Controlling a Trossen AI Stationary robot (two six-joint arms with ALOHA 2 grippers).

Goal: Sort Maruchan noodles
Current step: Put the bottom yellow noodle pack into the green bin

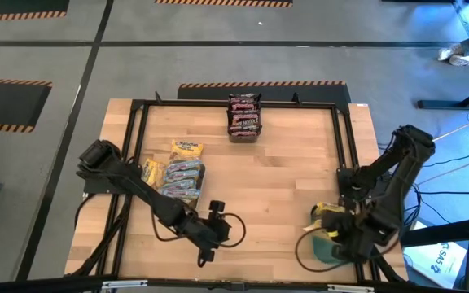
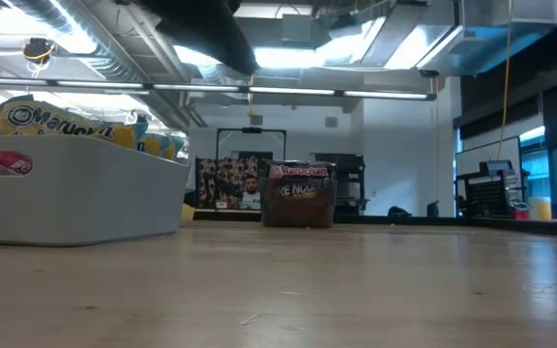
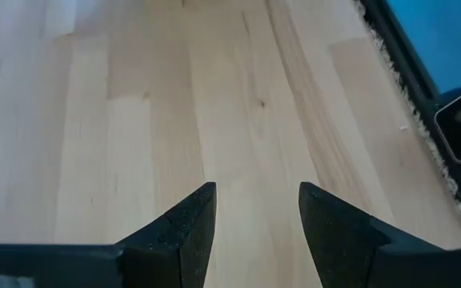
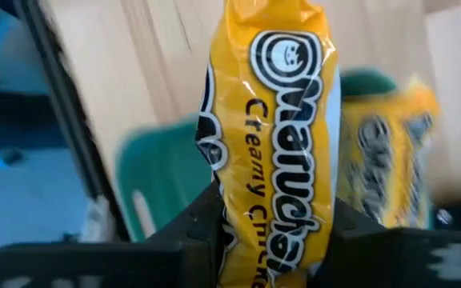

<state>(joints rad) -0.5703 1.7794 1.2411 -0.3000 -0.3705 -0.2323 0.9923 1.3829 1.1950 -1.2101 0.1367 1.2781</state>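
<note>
My right gripper [image 4: 274,240] is shut on a yellow Maruchan noodle packet [image 4: 274,120] and stands above the teal tray [image 4: 146,172] near the table's right front corner. A second yellow packet [image 4: 386,152] lies in that tray. In the high view the held packet [image 1: 326,211] shows just beyond the teal tray [image 1: 320,247]. My left gripper [image 3: 254,216] hovers open over bare wood near the front middle [image 1: 210,244]. Pale and yellow packets [image 1: 179,173] fill the grey tray [image 2: 75,198] at the left. Dark brown packets [image 1: 244,115] are stacked at the far edge. My right gripper pinches the yellow packet between its two fingers [image 4: 194,228], which sit on the packet's long sides near one end [image 4: 234,212]. The fingers point steeply down from above. The packet hangs lengthwise below them, its printed face bowed outward, clear of the teal tray.
A black metal frame [image 1: 344,146] runs round the wooden table top [image 1: 283,179]. Open wood lies between the grey tray, the dark stack [image 2: 298,196] and the teal tray. Cables loop near both grippers at the front edge.
</note>
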